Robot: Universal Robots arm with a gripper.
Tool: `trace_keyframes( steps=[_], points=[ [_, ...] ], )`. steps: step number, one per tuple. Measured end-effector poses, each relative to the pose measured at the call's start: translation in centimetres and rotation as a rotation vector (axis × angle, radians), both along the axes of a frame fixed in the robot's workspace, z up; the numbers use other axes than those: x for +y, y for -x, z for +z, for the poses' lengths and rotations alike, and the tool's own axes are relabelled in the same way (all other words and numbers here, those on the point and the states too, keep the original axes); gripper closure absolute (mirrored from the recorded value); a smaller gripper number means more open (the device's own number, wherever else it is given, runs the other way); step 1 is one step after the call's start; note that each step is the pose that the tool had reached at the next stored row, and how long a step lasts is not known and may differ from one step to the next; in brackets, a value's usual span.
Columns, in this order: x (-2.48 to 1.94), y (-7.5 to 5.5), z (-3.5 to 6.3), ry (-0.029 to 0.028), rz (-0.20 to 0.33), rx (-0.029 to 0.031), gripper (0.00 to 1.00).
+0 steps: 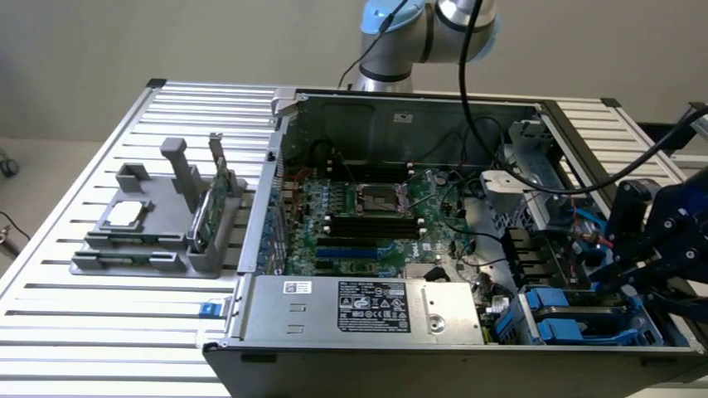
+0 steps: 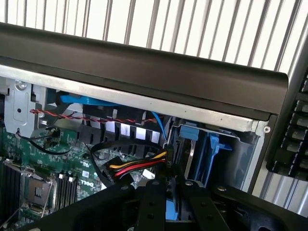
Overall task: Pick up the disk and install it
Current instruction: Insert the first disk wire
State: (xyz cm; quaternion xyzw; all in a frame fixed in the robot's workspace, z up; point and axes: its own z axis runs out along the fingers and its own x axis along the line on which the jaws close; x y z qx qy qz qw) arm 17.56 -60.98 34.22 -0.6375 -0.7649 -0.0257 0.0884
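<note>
The disk (image 1: 584, 319) in its blue carrier sat in the drive bay at the case's (image 1: 366, 332) front corner, on the exterior view's right, so pickup was done; whether it was fully seated could not be told. The gripper (image 2: 174, 197) hung low over that bay, arm reaching down beside the case, jaws narrow at the end of the red and yellow cables.
</note>
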Motion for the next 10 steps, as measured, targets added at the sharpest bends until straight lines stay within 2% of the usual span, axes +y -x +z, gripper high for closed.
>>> trace_keyframes(
  steps=[5, 10],
  points=[
    [-0.01, 0.00, 0.01, 0.0188, -0.031, 0.0101, 0.82],
    [-0.01, 0.00, 0.00, 0.0465, -0.063, 0.0128, 0.82]
  ],
)
